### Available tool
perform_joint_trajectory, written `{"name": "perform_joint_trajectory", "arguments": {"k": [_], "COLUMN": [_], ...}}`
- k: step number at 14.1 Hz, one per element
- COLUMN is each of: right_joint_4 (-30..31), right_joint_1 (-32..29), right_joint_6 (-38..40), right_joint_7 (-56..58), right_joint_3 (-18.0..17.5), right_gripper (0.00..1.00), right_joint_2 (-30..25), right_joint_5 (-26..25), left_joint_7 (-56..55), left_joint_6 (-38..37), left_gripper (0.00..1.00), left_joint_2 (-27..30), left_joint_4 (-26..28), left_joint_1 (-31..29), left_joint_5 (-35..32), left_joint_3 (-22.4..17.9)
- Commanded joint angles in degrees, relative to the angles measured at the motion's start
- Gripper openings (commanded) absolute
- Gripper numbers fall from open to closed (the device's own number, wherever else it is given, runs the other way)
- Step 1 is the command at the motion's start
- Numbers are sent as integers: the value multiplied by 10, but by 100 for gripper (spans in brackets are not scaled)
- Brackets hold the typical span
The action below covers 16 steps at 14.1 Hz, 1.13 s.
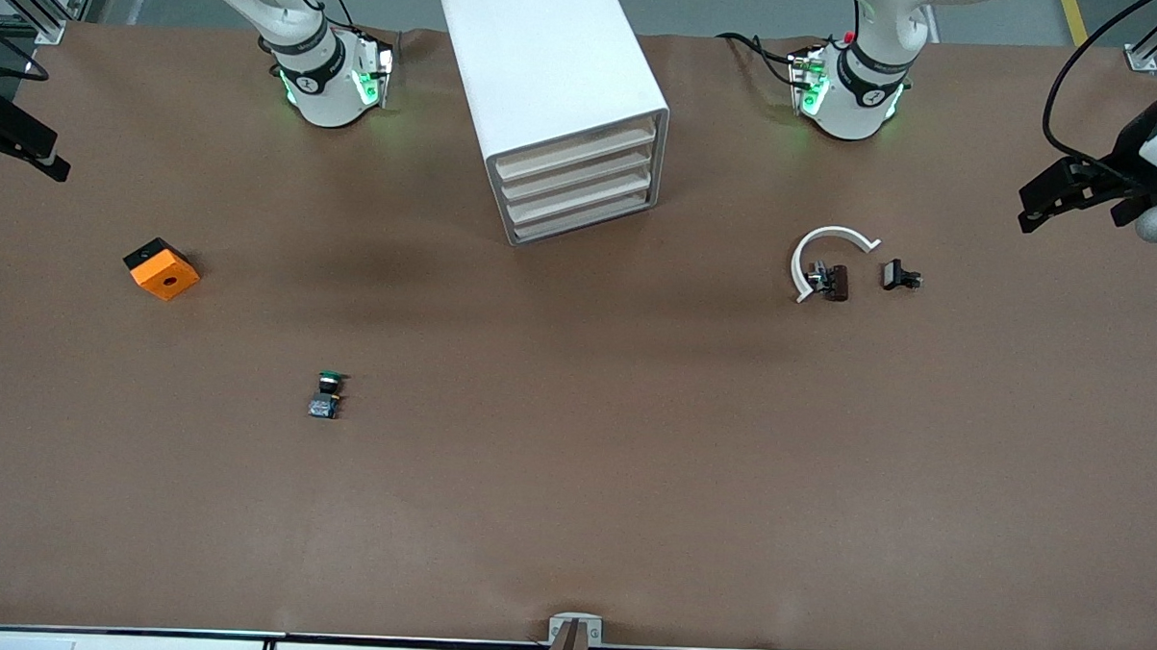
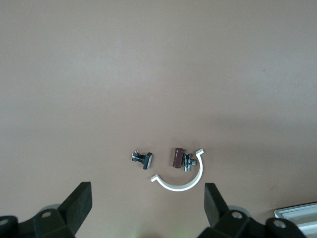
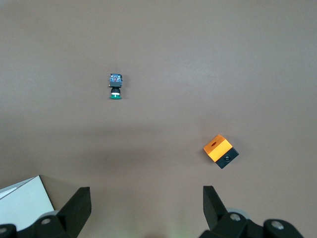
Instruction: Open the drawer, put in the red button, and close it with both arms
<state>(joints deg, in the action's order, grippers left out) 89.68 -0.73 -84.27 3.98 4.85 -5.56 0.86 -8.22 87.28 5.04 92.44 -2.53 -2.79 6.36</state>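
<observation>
Left wrist view: the left gripper (image 2: 147, 191) hangs over bare table near the robots' edge. Its black, blocky fingers (image 2: 81, 194) are spread wide with nothing between them.
Just past it: a thin white C-shaped clip (image 2: 178, 187) lies flat on the table. A dark maroon piece with a shiny metal fitting (image 2: 177, 157) sits in its curve, and a small black-and-metal part (image 2: 143, 158) lies just beside it.
Red button: there's no telling whether that maroon piece is it, as no round red cap can be made out.
Right wrist view: the right gripper (image 3: 146, 193) is over the table too, jaws fully apart and empty. The left arm is moving; the right is nearly still.
Out from there: an orange cube with a black base (image 3: 220, 150) has a small hole in its top, and farther out lies a tiny green-capped button (image 3: 115, 85) on its side.
Front view: the smooth white cabinet (image 1: 549, 64) stands between the two arms, on the matte brown table (image 1: 631, 481).
Drawer: the top drawer (image 1: 575, 152) is pushed in, its beige front flush with those below.
Spread: the clip group is toward the left arm's end, the cube and green button toward the right arm's end, with the button nearest the front camera.
</observation>
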Motion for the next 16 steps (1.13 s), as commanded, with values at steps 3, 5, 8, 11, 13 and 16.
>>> {"name": "perform_joint_trajectory", "arguments": {"k": [3, 5, 8, 11, 13, 16], "right_joint_4": [25, 28, 28, 28, 28, 26], "right_joint_1": [0, 0, 5, 6, 6, 4], "right_joint_6": [-5, -6, -5, -8, -6, -7], "right_joint_7": [8, 5, 1, -1, -2, -1], "right_joint_3": [2, 2, 2, 2, 1, 2], "right_gripper": [100, 100, 100, 100, 100, 100], "right_joint_2": [-29, -33, -37, -36, -37, -34], "right_joint_5": [-3, -3, -7, -7, -7, -4], "left_joint_7": [10, 15, 21, 22, 22, 20], "left_joint_6": [4, 0, -2, -2, -3, -4], "left_gripper": [100, 100, 100, 100, 100, 100], "left_joint_2": [16, 12, 8, 8, 8, -1], "left_joint_4": [18, 16, 16, 12, 11, -2], "left_joint_1": [-5, -6, -4, 0, 1, 1], "left_joint_5": [15, 15, 14, 12, 12, 9], "left_joint_3": [-6, -6, -3, 2, 3, 3]}}
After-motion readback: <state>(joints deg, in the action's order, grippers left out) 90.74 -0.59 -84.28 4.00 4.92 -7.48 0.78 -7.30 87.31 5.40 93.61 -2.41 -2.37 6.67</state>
